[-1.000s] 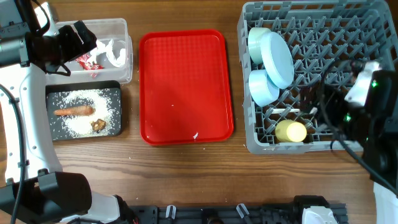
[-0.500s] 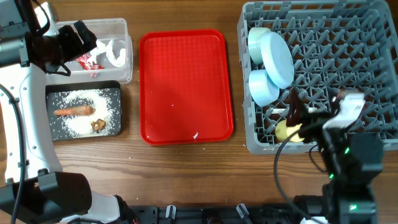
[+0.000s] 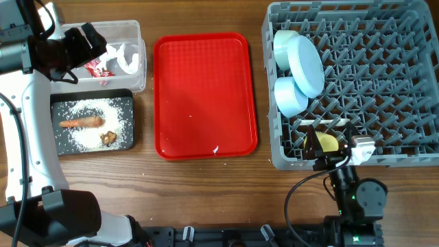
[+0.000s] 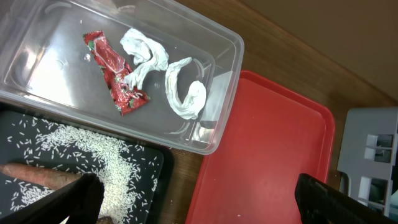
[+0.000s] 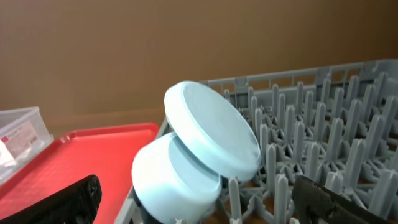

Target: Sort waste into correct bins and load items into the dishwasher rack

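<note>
The clear tub (image 3: 134,34) holds the red-and-white wrapper (image 4: 115,71) and crumpled white paper (image 4: 183,90). The black tray (image 3: 125,96) holds the carrot piece (image 3: 81,123), rice (image 3: 92,110) and a brown lump (image 3: 108,138). My left gripper (image 3: 84,51) is open and empty above the tub; in its wrist view (image 4: 196,196) its fingers show over the black tray and the red tray's right edge. The grey rack (image 3: 370,41) holds the plate (image 3: 309,65), two bowls (image 3: 289,97) (image 3: 280,42), the yellow cup (image 3: 328,143) and the white spoon (image 3: 322,122). My right gripper (image 3: 317,149) is open and empty at the rack's front edge by the cup.
The flat red serving tray (image 3: 204,96) lies between the bins and the rack with a few small white specks on it. The right arm's base (image 3: 353,195) is at the table's front edge. The left arm runs down the left side.
My right arm has swung from the rack's right side down to its front edge, near the yellow cup. The left arm and all objects have stayed put.
</note>
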`<state>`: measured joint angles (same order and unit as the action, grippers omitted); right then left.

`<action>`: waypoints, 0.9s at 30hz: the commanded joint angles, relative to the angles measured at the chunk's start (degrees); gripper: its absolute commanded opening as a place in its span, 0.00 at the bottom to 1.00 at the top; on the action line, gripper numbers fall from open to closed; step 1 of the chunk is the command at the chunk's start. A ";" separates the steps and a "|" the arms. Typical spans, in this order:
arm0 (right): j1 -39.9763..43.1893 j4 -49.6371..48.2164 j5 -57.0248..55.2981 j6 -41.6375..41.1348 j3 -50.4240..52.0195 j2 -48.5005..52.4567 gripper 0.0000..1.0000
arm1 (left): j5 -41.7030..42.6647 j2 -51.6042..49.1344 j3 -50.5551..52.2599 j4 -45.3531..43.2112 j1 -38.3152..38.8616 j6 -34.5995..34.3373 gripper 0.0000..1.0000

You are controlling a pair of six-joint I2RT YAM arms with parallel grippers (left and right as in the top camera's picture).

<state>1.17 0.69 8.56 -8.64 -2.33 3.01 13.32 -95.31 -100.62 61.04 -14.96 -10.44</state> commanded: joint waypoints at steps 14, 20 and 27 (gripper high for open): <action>-0.31 -1.46 0.50 1.05 2.01 -2.73 1.00 | 0.07 -0.28 -0.28 -0.15 -0.22 -0.50 1.00; -0.31 -1.46 0.50 1.03 2.01 -2.73 1.00 | 0.07 -0.28 -0.28 -0.15 -0.22 -0.50 1.00; -0.31 -1.44 0.50 1.01 2.01 -2.73 1.00 | 0.07 -0.28 -0.24 -0.15 -0.22 -0.52 1.00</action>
<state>1.17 -0.49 8.56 -8.64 -0.45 1.10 13.32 -95.35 -100.62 61.01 -14.96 -10.44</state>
